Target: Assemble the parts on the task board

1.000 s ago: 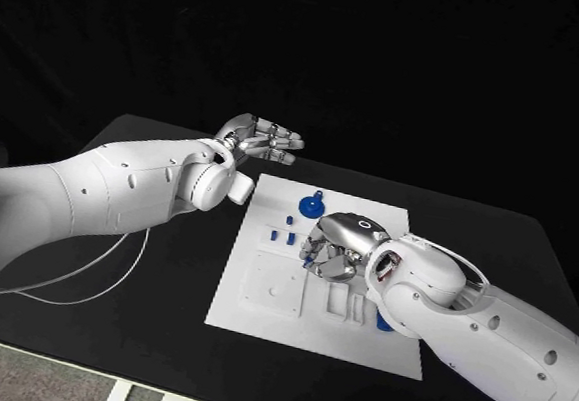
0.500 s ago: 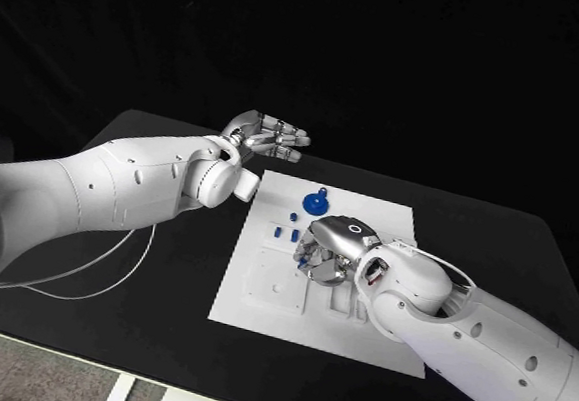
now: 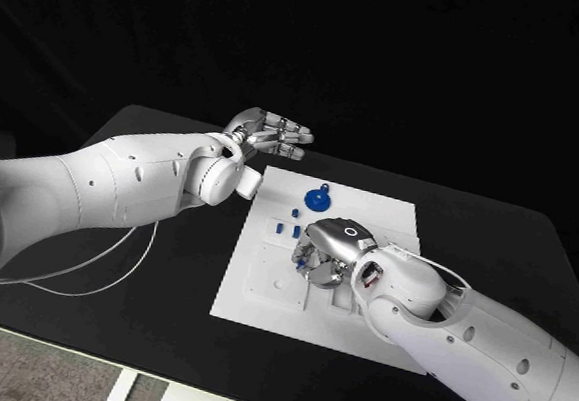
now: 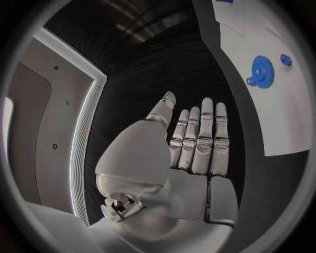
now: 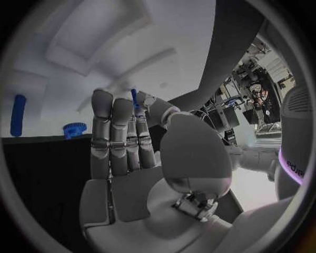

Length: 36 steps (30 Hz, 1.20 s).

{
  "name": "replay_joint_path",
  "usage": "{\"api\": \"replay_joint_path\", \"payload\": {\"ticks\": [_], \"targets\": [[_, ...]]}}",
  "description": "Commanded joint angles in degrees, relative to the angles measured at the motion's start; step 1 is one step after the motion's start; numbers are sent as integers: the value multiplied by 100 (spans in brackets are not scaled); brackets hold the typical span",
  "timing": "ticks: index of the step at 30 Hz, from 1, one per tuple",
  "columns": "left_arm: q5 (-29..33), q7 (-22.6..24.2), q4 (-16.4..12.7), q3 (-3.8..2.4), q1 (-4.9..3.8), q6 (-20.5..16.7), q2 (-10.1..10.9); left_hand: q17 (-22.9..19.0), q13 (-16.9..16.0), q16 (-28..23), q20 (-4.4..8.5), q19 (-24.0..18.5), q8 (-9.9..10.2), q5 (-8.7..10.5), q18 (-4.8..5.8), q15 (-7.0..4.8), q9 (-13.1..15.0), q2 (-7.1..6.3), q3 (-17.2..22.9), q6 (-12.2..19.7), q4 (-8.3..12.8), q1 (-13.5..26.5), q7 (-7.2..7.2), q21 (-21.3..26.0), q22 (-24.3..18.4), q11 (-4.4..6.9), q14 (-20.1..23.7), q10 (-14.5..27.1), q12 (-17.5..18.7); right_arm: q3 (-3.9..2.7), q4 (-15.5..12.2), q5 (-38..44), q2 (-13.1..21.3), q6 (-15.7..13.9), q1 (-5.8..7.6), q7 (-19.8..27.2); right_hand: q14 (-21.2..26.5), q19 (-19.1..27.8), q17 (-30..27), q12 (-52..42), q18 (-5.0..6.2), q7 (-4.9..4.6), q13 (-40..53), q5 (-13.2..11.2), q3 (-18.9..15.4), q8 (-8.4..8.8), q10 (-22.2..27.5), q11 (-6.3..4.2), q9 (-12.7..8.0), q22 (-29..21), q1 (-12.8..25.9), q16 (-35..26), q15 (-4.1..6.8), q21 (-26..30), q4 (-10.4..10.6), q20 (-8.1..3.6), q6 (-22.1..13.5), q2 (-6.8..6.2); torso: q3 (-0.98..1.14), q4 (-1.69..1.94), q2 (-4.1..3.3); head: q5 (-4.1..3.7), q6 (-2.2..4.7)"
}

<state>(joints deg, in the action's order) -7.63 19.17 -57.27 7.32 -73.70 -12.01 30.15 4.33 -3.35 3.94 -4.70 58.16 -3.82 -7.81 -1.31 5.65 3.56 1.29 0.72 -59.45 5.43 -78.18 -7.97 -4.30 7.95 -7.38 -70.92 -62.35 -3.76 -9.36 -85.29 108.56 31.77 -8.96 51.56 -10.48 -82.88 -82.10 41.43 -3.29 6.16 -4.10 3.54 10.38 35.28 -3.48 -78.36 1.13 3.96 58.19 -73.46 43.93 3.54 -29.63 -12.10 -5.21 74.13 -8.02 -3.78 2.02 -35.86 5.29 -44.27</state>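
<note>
My right hand (image 3: 328, 254) hovers low over the middle of the white board (image 3: 264, 301), pinching a thin blue pin (image 5: 134, 98) between thumb and fingertip. The blue gear (image 3: 316, 200) sits at the board's twelve o'clock. My left hand (image 3: 272, 136) floats off the board's eleven o'clock corner, fingers straight, holding nothing.

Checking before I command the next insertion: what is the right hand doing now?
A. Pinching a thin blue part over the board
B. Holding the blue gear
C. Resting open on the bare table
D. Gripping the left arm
A: the right hand pinches a thin blue part over the board; the gear lies untouched.
</note>
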Motion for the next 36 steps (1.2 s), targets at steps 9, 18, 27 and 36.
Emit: {"api": "replay_joint_path", "payload": {"ticks": [9,18,27,36], "targets": [[48,72,-30,-6,1,-15,5,-8,0,-19,-2,19,2,-32,61,-4,5,62,-13,-17,18,-1,7,-9,-5,-17,34,-14,10,41,8,182,19,39,-39,-55,2,-56,-26,-11,120,0,7,11,31,-18,-37,-4,5,76,14,44,45,75,-20,-6,30,57,2,-19,11,27,-6],[54,69,-21,-6,1,-7,59,-7,0,-18,-3,18,1,-25,66,-2,6,65,-17,-21,15,6,9,-15,-56,-18,39,-12,9,51,-25,193,47,17,-41,-60,2,-56,-26,-11,120,0,7,11,31,-18,-37,-4,5,76,14,44,45,75,-20,-6,30,57,10,-16,5,-38,9],[105,69,19,-6,1,-28,110,-7,0,-18,-3,18,1,-25,66,-2,6,65,-17,-21,15,6,9,-15,-56,-18,39,-12,9,53,-62,197,81,-9,-47,-67,3,-74,-45,-11,120,2,7,30,41,-19,-44,-7,5,138,29,57,48,118,-23,-8,38,50,2,-8,8,-72,13],[111,67,23,-6,1,-16,101,-7,0,-18,-3,18,1,-25,66,-2,6,65,-17,-21,15,6,9,-15,-56,-18,39,-12,9,54,-76,216,86,-29,-51,-86,5,-81,-53,-11,120,4,7,23,47,-19,-49,-8,5,159,27,60,48,135,-25,-8,43,52,11,-15,-3,-65,19]]}}
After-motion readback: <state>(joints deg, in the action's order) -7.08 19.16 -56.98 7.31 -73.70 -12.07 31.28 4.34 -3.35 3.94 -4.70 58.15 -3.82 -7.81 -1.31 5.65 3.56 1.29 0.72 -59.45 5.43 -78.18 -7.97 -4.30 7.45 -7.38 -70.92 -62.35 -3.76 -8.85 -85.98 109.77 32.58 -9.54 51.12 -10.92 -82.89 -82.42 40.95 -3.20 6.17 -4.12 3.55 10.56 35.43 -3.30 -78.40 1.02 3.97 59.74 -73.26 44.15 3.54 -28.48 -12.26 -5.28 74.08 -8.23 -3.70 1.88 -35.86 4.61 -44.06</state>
